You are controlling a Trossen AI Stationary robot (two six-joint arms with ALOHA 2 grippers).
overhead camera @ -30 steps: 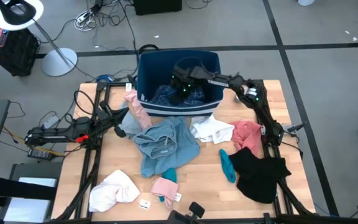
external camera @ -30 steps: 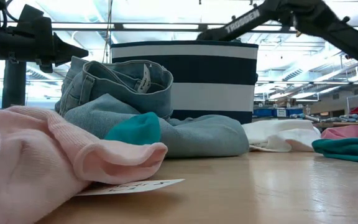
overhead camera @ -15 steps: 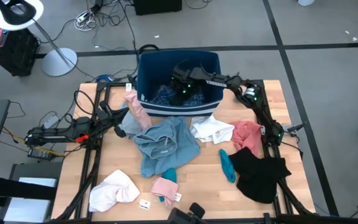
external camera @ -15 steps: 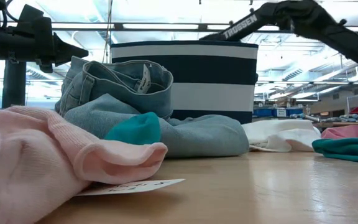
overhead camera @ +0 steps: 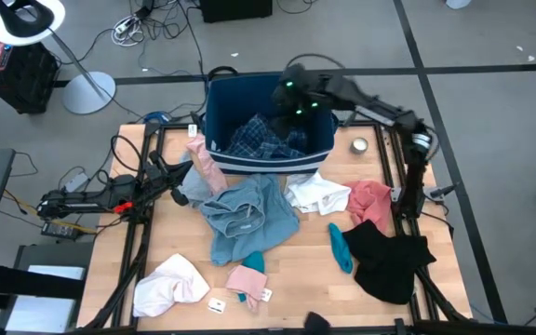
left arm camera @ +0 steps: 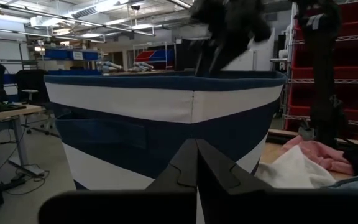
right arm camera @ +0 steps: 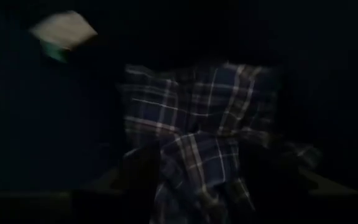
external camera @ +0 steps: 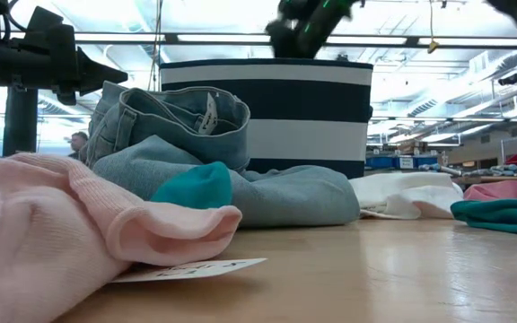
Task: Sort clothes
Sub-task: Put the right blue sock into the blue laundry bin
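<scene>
The high view looks straight down on the whole table and the floor around it. The low view sits at table height near the front edge, facing level across to the striped bin at the far edge, with the pink garment very close to the lens. The left wrist view faces the same bin from close by its side. The right wrist view looks down into the bin at the blue plaid garment, also seen from above.
</scene>
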